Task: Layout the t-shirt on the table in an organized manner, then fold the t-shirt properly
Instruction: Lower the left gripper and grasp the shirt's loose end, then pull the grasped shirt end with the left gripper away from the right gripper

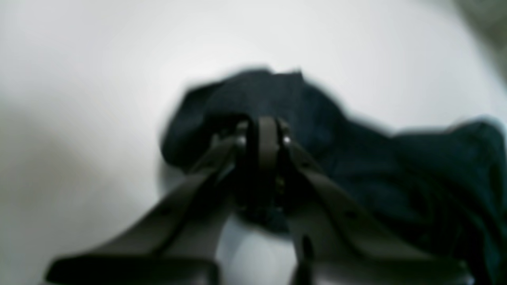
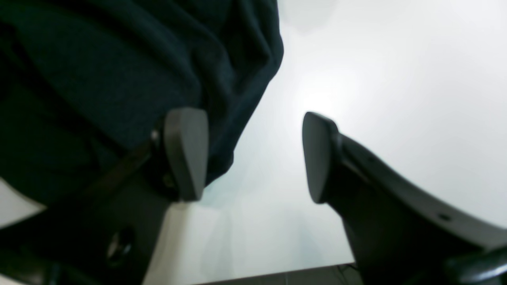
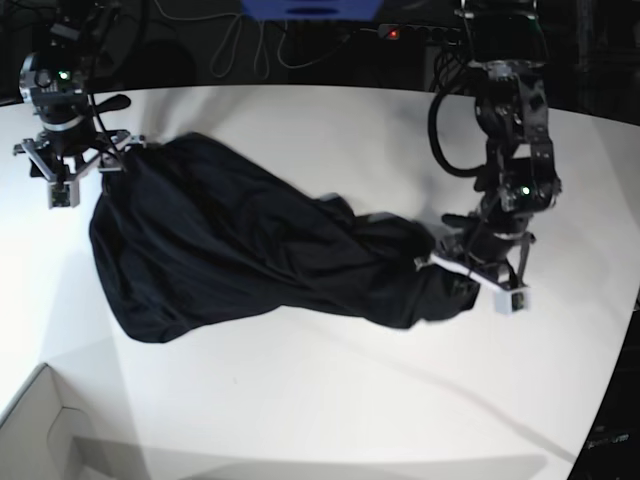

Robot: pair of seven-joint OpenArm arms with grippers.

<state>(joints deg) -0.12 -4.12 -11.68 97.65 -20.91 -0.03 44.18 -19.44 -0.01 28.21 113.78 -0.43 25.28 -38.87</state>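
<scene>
Layout step in hand: left gripper (image 1: 263, 136) jaws clamp the t-shirt (image 3: 250, 245); right gripper (image 2: 253, 154) jaws gape wide, empty. Next, the right must grip fabric and spread it over the worktop (image 3: 330, 400).

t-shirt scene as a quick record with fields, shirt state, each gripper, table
t-shirt: black, bunched and wrinkled, stretched slantwise between the two arms, not laid flat, not folded
left gripper: shut on the t-shirt, pinching fabric at one end
right gripper: open, jaws wide apart at the shirt's other end, one finger over cloth, nothing between the pads
table: glossy white, carries the shirt
white box: at the table's near corner, apart from the shirt
</scene>
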